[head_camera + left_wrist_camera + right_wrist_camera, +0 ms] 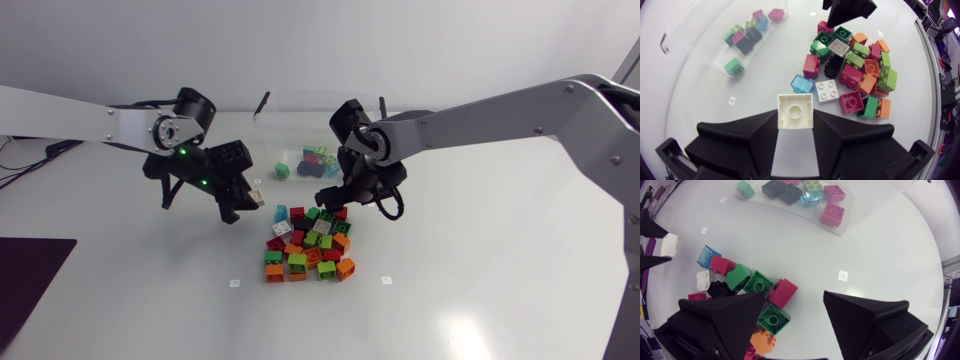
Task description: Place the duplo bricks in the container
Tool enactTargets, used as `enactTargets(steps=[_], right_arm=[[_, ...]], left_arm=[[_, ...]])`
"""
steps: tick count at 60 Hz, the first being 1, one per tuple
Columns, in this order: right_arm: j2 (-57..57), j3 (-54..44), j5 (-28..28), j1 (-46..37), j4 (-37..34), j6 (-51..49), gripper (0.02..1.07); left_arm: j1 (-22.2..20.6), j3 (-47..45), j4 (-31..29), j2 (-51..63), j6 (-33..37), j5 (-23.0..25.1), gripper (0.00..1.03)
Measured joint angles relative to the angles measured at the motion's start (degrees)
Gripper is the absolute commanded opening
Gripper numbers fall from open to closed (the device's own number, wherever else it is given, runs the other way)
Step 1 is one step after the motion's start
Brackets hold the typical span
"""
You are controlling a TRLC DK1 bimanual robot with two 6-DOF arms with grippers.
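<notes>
1. Cream brick (795, 111) sits pinched in my left gripper (795, 116), just beside the pile (855, 62).
2. Right gripper (792, 307) gapes empty over the pile.
3. Next, I'd carry the brick to the container (300, 115) and release.

Cream square duplo brick (795, 106) in my left claw (795, 114): sides hidden by the claw itself. My right claw (793, 297), ahead of it, is cut off at frame edge. Under right claw, an orange plastic brick (762, 341) & a magenta one (696, 296) only half show.
</notes>
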Motion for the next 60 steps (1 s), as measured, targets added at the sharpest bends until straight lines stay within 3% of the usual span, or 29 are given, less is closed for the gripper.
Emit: enactTargets(steps=[26, 32, 60], right_arm=[[3.2, 1.8, 0.7, -1.2, 0.0, 0.6, 0.79], [3.2, 1.8, 0.8, -1.6, 0.0, 0.6, 0.68], [5.4, 1.8, -0.3, -0.8, 0.2, -0.7, 0.66]], left_arm=[[0.1, 2.3, -1.4, -9.8, -3.8, 1.0, 0.22], [-0.2, 5.2, -1.4, -9.8, -6.1, 1.1, 0.22], [-2.5, 20.5, 6.2, -3.3, -20.3, 1.9, 0.22]])
